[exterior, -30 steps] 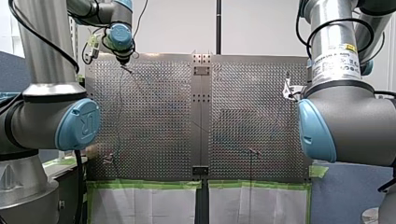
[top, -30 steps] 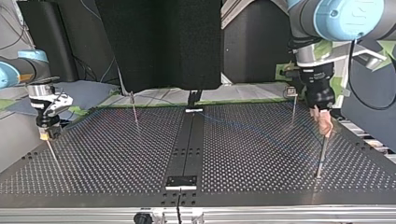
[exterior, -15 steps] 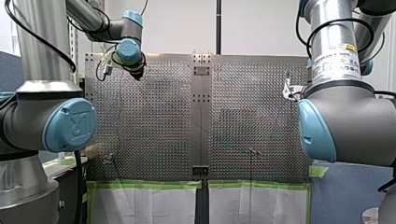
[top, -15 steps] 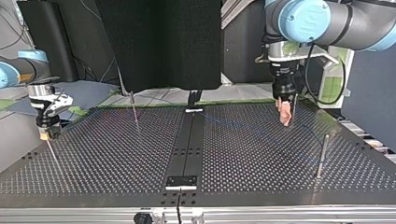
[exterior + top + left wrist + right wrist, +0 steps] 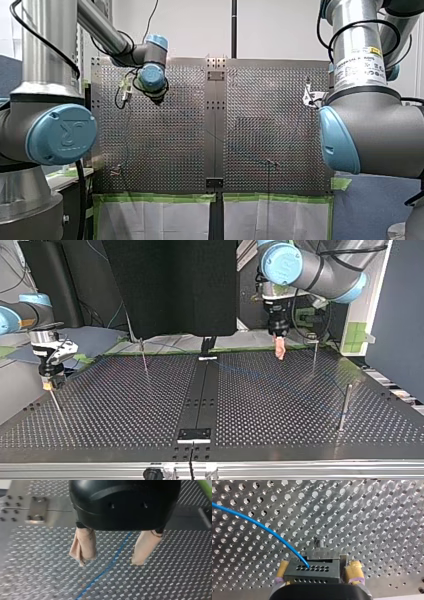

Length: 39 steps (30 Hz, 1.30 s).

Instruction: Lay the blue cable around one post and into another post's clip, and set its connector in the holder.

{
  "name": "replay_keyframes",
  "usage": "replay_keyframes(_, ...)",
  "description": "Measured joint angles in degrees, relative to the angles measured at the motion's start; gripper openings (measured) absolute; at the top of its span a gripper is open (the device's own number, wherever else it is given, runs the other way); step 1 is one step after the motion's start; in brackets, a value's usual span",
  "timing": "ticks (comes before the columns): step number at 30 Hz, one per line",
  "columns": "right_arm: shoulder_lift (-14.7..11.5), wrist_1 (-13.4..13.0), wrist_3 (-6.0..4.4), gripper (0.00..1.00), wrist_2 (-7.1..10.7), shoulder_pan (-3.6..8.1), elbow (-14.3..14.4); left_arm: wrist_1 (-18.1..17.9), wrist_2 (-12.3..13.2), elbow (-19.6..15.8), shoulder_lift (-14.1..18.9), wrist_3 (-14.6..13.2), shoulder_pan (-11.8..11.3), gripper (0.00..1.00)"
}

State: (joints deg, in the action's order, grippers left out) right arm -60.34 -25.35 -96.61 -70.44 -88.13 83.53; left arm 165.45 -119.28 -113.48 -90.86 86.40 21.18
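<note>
The blue cable (image 5: 113, 560) lies on the perforated table and runs under the gap of my left gripper (image 5: 108, 563), whose beige pads (image 5: 83, 546) stand apart and hold nothing. In the top view my left gripper (image 5: 279, 354) hovers over the table's far edge, right of the middle, near a thin post (image 5: 314, 357). My right gripper (image 5: 318, 573) holds between its yellow pads (image 5: 354, 571) the grey connector (image 5: 313, 571), into which the cable (image 5: 262, 527) enters. In the top view my right gripper (image 5: 50, 382) is at the left edge, above a slim post (image 5: 56, 407).
Two more posts stand on the table, one at the back left (image 5: 143, 357) and one at the right (image 5: 345, 407) of the top view. A dark centre strip (image 5: 200, 400) splits the plate. A faint blue line of cable (image 5: 280, 382) crosses the right half.
My left arm has swung from the post at the top view's right toward the back middle of the table, its gripper still open. My right arm has not moved.
</note>
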Motion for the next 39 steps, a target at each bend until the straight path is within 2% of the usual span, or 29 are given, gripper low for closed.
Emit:
replay_keyframes(6, 0.0, 0.0, 0.0, 1.0, 0.0, 0.0, 0.0, -3.1, -2.63, -3.08, -3.12, 1.62, 3.11, 1.0)
replay_keyframes(14, 0.0, 0.0, 0.0, 1.0, 0.0, 0.0, 0.0, -7.59, -0.31, -7.56, -7.58, 3.26, 7.58, 1.0)
replay_keyframes(20, 0.0, 0.0, 0.0, 1.0, 0.0, 0.0, 0.0, -10.78, 1.34, -10.76, -10.78, 5.85, 10.78, 1.0)
replay_keyframes(25, 0.0, 0.0, 0.0, 1.0, 0.0, 0.0, 0.0, -13.1, 1.25, -13.08, -13.1, 7.59, 13.09, 1.0)
replay_keyframes(31, 0.0, 0.0, 0.0, 1.0, 0.0, 0.0, 0.0, -15.92, 0.34, -15.91, -15.75, 7.99, 15.94, 1.0)
replay_keyframes(39, 0.0, 0.0, 0.0, 1.0, 0.0, 0.0, 0.0, -20.02, -0.66, -17.78, -16.53, 8.42, 20.01, 1.0)
